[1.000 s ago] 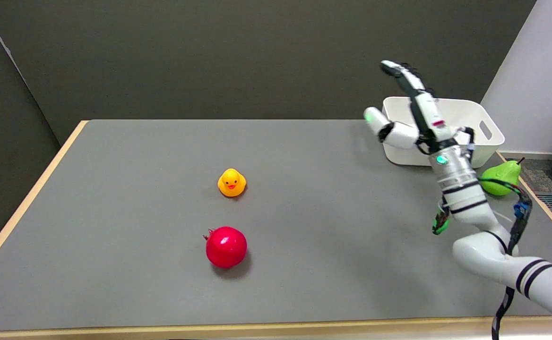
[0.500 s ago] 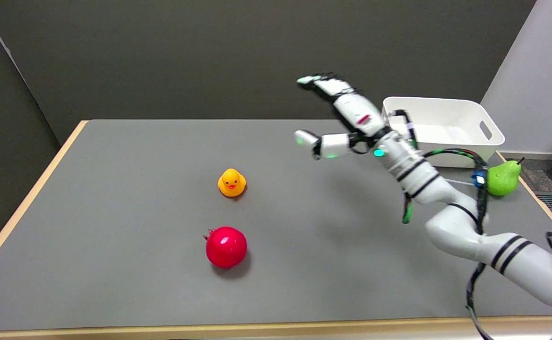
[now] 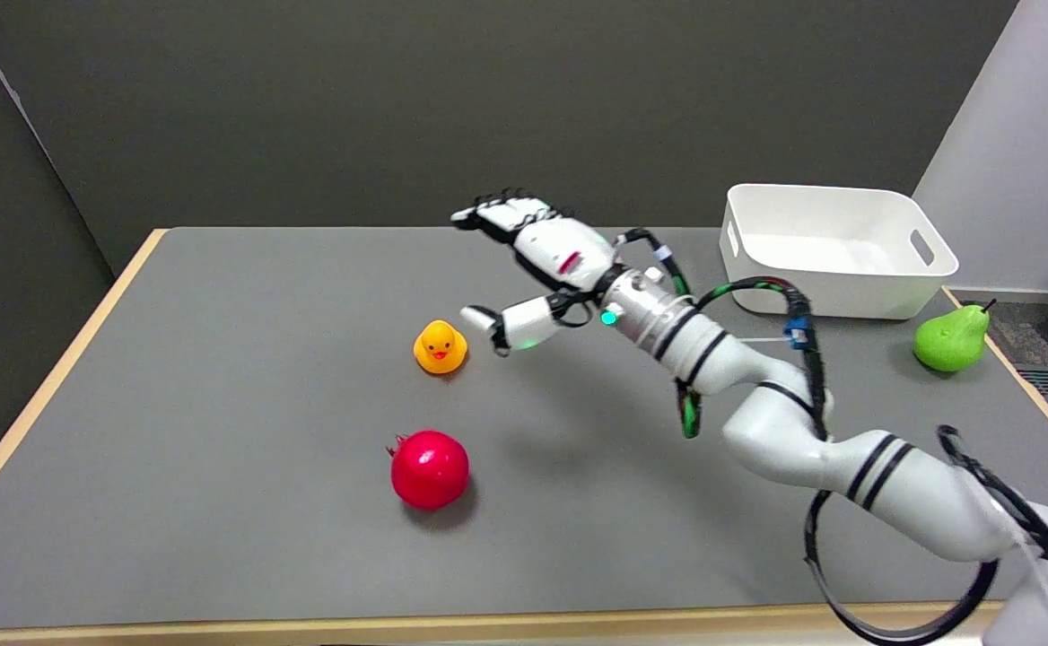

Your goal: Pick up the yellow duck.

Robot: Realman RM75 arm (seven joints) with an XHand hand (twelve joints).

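The yellow duck (image 3: 440, 347) stands upright on the grey table (image 3: 219, 377), left of centre, its orange beak toward the camera. My right hand (image 3: 533, 269) hovers in the air just right of the duck and a little beyond it. Its fingers (image 3: 499, 213) stretch out to the left and the thumb (image 3: 502, 325) hangs apart below them, its tip close to the duck's right side without touching. The hand is empty.
A red pomegranate (image 3: 429, 469) lies on the table in front of the duck. A white bin (image 3: 834, 248) stands at the back right, and a green pear (image 3: 949, 338) lies near the right edge. The right arm stretches across from the lower right.
The right arm has swung left across the table, from in front of the white bin to a spot beside the duck, and the hand has come lower. The duck, pomegranate and pear have stayed put.
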